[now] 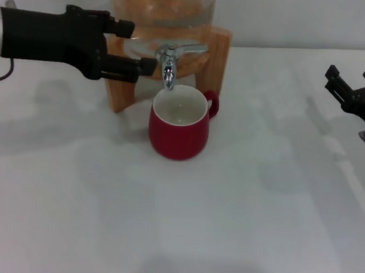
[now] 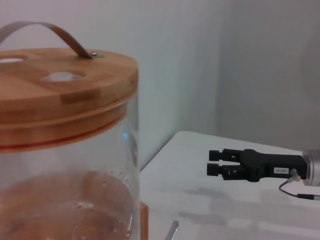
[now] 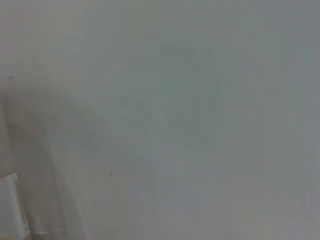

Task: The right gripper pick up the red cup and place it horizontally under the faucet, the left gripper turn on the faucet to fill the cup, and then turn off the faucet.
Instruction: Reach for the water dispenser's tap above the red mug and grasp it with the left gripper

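Standing upright on the worktop (image 1: pixel 241 203) right under the faucet (image 1: pixel 170 65), the cup (image 1: pixel 178 130) is already placed, and its white inside shows no water I can make out. The left pincer (image 1: pixel 138 50) sits beside the faucet lever with fingers apart, gripping nothing, so opening, filling and closing seem left. The right pincer (image 1: pixel 349 80) hangs well apart, fingers spread and empty.
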Robot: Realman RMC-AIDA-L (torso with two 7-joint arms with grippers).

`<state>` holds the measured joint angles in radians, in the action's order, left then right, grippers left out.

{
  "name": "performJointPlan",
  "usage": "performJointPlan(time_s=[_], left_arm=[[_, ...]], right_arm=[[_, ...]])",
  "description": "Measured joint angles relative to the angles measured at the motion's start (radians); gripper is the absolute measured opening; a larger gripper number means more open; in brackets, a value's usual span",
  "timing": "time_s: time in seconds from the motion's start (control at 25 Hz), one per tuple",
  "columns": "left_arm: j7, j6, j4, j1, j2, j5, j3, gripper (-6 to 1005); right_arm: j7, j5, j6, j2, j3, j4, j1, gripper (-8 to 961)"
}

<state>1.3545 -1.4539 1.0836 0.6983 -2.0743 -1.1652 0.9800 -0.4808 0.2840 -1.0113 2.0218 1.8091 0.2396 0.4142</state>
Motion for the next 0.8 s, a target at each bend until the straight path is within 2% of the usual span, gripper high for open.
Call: performJointPlan(time_s=[0.4, 0.8], left_arm=[[-0.025, 0.025, -0.014, 0.032, 0.005, 0.012, 0.0, 849], [-0.036, 0.055, -0.039, 0.036, 0.003, 0.039, 0.003, 850]], right_arm=[[0.002, 0.0, -0.015, 0.0, 0.024, 0.006, -0.007, 858], [0.002, 0.0, -0.025, 0.001, 0.05, 0.007, -0.022, 858]])
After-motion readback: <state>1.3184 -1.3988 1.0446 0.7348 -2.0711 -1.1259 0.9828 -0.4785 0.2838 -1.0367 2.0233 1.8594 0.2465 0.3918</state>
